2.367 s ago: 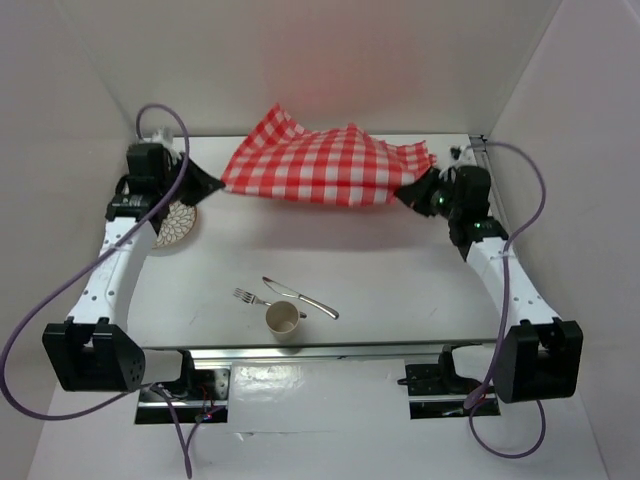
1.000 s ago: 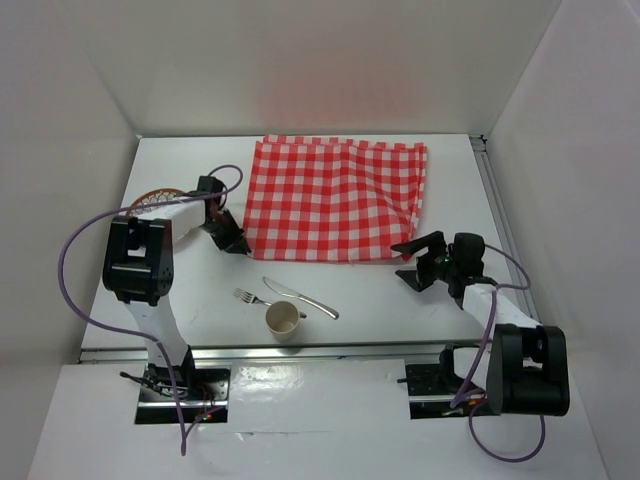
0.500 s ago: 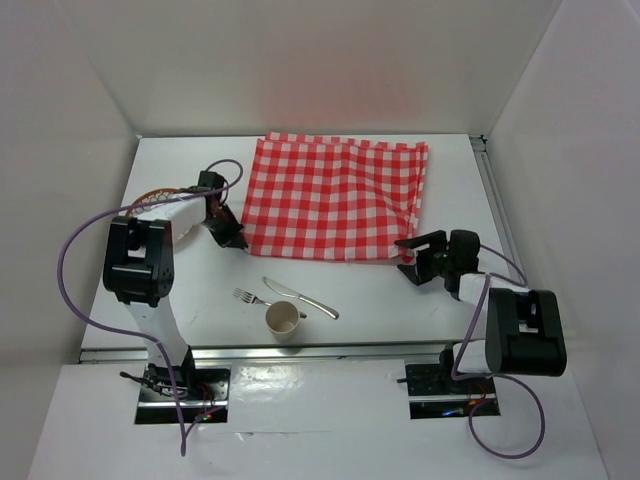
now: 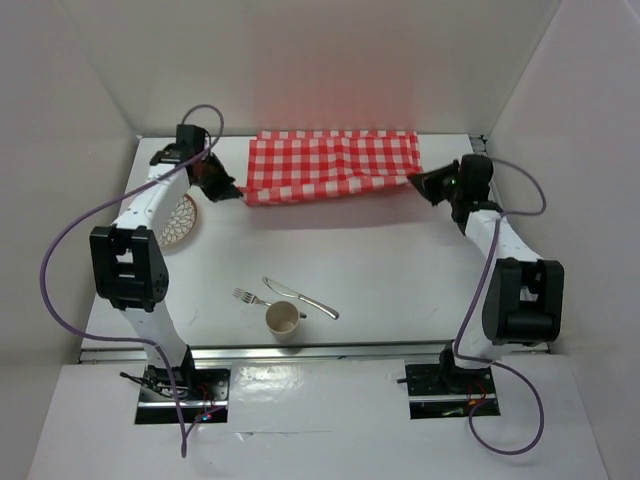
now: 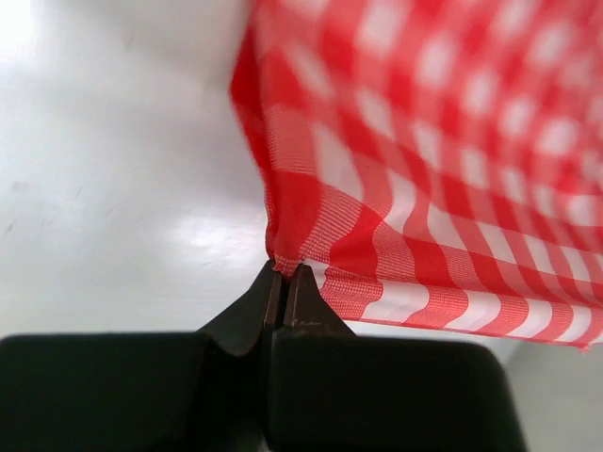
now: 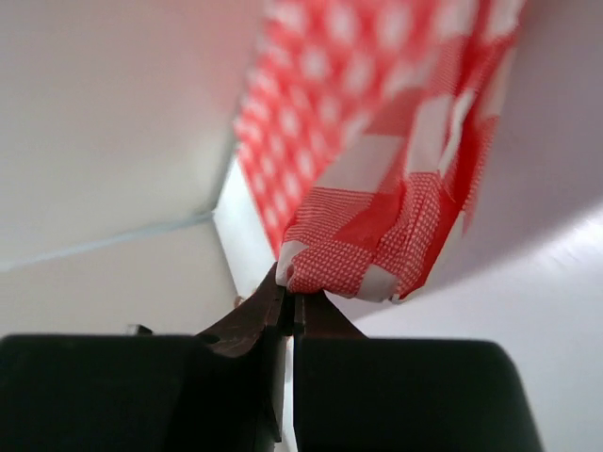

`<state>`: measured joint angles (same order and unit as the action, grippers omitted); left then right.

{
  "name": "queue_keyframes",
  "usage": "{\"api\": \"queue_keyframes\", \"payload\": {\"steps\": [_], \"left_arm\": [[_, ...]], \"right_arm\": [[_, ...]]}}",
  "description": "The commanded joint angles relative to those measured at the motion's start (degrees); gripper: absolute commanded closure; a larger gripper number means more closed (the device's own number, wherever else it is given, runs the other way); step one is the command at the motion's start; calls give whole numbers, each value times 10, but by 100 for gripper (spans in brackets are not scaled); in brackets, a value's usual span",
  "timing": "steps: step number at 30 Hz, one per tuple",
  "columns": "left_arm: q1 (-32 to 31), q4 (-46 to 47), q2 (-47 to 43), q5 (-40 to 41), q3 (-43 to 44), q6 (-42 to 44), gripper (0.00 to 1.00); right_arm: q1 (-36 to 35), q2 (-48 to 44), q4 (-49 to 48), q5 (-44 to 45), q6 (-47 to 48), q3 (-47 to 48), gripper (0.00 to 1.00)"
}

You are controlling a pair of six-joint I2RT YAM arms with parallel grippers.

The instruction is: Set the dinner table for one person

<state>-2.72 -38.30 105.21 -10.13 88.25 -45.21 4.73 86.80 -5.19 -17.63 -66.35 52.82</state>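
Worktop [image 4: 420, 280]: white, metal-railed, fills the view's centre under both arms.
Checked cloth [image 4: 330, 165]: held taut along the far edge, apparently lifted for spreading.
Left claw [image 5: 285, 279]: clamped together on the cloth's left corner.
Right claw [image 6: 288, 294]: clamped on its right corner.
Near front: knife [image 4: 300, 296], fork [image 4: 247, 297], cup [image 4: 283, 319] waiting together; patterned plate [image 4: 180, 222] at left.

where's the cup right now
In the top view, the cup stands left of centre, close to the near edge of the table, right beside the fork and knife.
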Motion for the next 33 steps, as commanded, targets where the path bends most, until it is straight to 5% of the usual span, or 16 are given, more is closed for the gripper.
{"api": "queue_keyframes", "payload": {"steps": [1,5,9,12,14,15,16,17,19,23,25,27,28,29,31,33], "left_arm": [[51,-29,-53,13,85,11,100],[63,-29,-91,13,87,22,100],[69,-5,-131,13,-41,28,100],[69,24,-149,7,-154,36,100],[69,31,-149,7,-189,44,79],[69,31,-140,7,-189,57,61],[69,21,-130,7,-180,65,24],[69,-9,-121,17,-143,78,13],[69,-33,-104,39,-102,83,3],[69,-55,-103,60,-44,89,0],[69,-31,-108,40,-44,89,11],[47,-7,-101,21,-54,98,37],[40,-7,-92,14,-55,104,71],[28,-1,-81,7,-61,104,90],[23,-1,-37,2,-61,109,100],[10,-7,-13,7,-61,109,100]], "right_arm": [[6,-3,66,52,120,129,100],[-1,-51,98,40,160,83,100],[-17,-121,83,40,140,-80,100],[-26,-146,89,31,140,-185,83],[-26,-153,110,17,168,-185,57],[-26,-153,127,17,203,-155,34],[-26,-142,173,22,220,-136,25],[-26,-136,198,36,251,-115,21],[-26,-125,277,64,271,-50,16],[-26,-126,332,102,301,8,14],[-26,-126,324,109,308,16,16],[-31,-107,311,109,315,29,31],[-31,-93,311,116,320,40,39],[-31,-61,311,116,320,47,49],[-37,-29,311,116,313,58,79],[-37,1,311,109,313,58,91]]}}
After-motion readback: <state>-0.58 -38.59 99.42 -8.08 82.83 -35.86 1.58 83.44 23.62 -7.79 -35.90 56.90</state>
